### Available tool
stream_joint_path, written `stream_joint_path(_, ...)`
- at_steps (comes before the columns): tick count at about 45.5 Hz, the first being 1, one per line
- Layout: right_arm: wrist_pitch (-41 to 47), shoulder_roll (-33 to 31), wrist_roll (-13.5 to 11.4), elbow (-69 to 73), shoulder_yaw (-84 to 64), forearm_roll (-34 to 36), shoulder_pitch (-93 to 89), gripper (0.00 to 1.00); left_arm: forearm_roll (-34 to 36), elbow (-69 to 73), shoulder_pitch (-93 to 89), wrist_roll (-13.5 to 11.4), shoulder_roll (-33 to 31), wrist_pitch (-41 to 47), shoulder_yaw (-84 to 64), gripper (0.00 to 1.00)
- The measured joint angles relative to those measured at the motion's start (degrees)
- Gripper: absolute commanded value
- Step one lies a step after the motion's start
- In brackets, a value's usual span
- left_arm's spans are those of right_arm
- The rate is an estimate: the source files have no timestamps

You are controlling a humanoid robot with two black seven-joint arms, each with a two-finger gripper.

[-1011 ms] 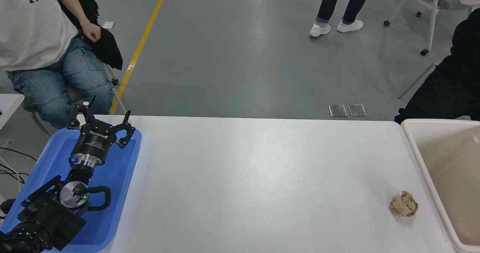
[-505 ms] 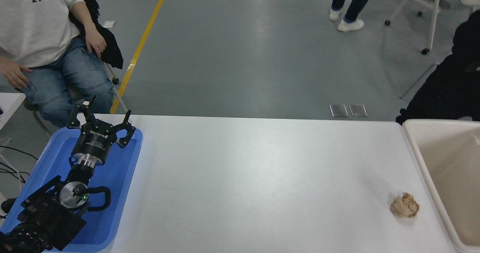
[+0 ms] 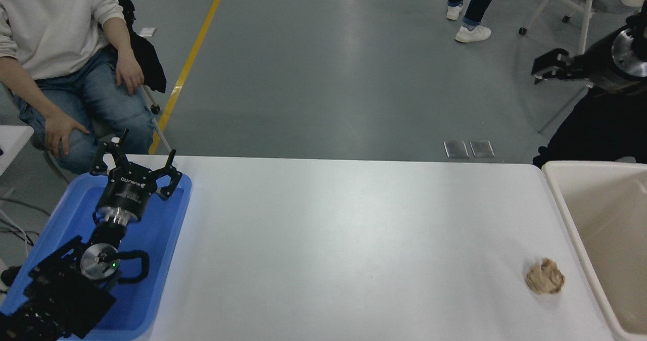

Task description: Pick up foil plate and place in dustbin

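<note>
- Fingers first: the left gripper (image 3: 135, 166) has its fingers (image 3: 171, 160) splayed wide with nothing between them. It's parked over the far end of the blue tray (image 3: 167, 230) at the near left.
- The right gripper (image 3: 548, 64) pokes in at the far right, high above the floor past the table. It's side-on and dark, so I honestly can't tell how its fingers are set, or whether it's carrying anything.
- Head view is the only one we get, so here goes: I can't spot the foil plate anywhere. It's not on the white table (image 3: 328, 240), not in the tray as far as the arm lets me see, and not in the visible part of the dustbin.
- The dustbin (image 3: 561, 199) sits at the right edge of the table. The bit of inner wall showing looks bare, but most of it is cut off by the frame.
- Only loose thing on the table is a crumpled brown paper ball (image 3: 544, 276), near right, just beside the bin.
- My guess on progress: either the plate is already down in the bin out of sight, or it hasn't shown up. Can't call it from this.
- A person (image 3: 60, 53) sits at the far left.
</note>
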Motion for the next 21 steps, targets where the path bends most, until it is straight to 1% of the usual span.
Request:
stream_joint_path(7,4.16,-0.07,-0.04,5.39,-3.12,-0.14,6.82,1.0,0.03,0.0,0.0,0.0,0.0,0.0,0.0,1.0)
stream_joint_path(21,6.97,-1.2,-0.05,12.83,-4.12,-0.17,14.9,1.0,0.02,0.0,0.0,0.0,0.0,0.0,0.0,1.0)
